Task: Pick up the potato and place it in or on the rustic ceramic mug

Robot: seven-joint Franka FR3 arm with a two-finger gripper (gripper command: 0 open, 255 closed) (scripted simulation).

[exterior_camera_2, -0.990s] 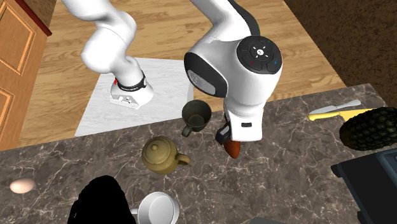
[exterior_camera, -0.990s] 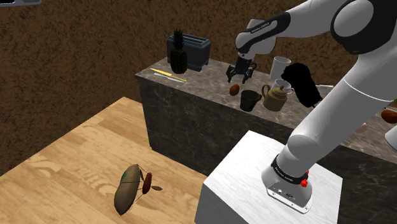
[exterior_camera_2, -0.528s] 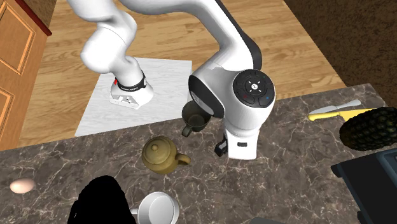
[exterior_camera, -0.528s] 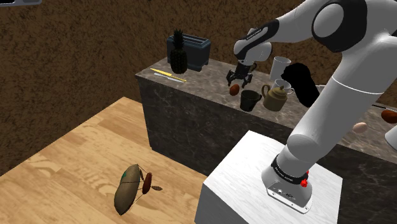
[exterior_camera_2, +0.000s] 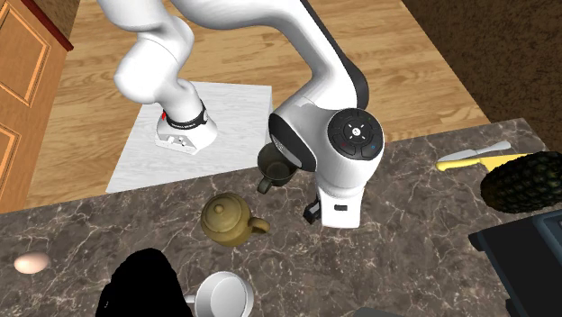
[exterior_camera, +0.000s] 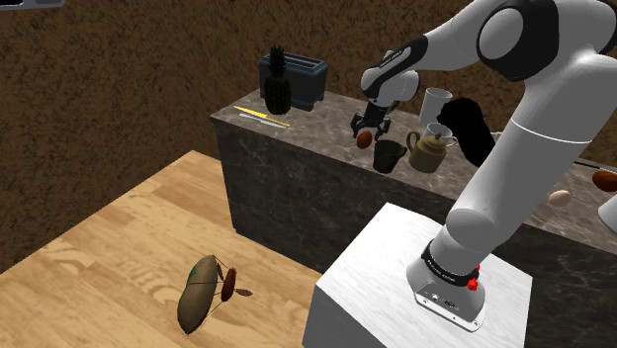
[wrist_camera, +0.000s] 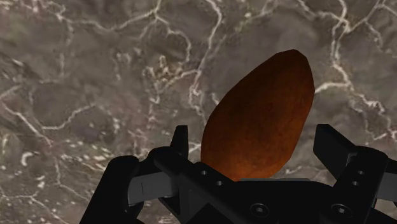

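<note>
A reddish-brown potato [wrist_camera: 261, 121] lies on the dark marble counter [exterior_camera: 307, 124]. My gripper [wrist_camera: 254, 141] is open, with one black finger [wrist_camera: 180, 143] on each side of the potato and small gaps showing. In the shoulder view the gripper [exterior_camera: 369, 127] hangs just above the potato [exterior_camera: 365, 140]. The dark green mug [exterior_camera: 388, 156] stands upright right beside them, toward that view's right. In the second exterior view the white hand [exterior_camera_2: 347, 162] covers the potato, and the mug [exterior_camera_2: 277, 165] sits at the counter's edge next to it.
An olive teapot [exterior_camera: 428, 151], a white mug [exterior_camera: 435, 104] and a black shape [exterior_camera: 470, 129] stand past the green mug. A toaster [exterior_camera: 294, 79], a pineapple [exterior_camera: 277, 84] and a yellow knife [exterior_camera: 262, 116] lie toward the shoulder view's left. An egg [exterior_camera_2: 32, 263] rests further along.
The hand has come down over the potato, which the second exterior view no longer shows. The fingers now straddle it. Nothing on the counter has moved.
</note>
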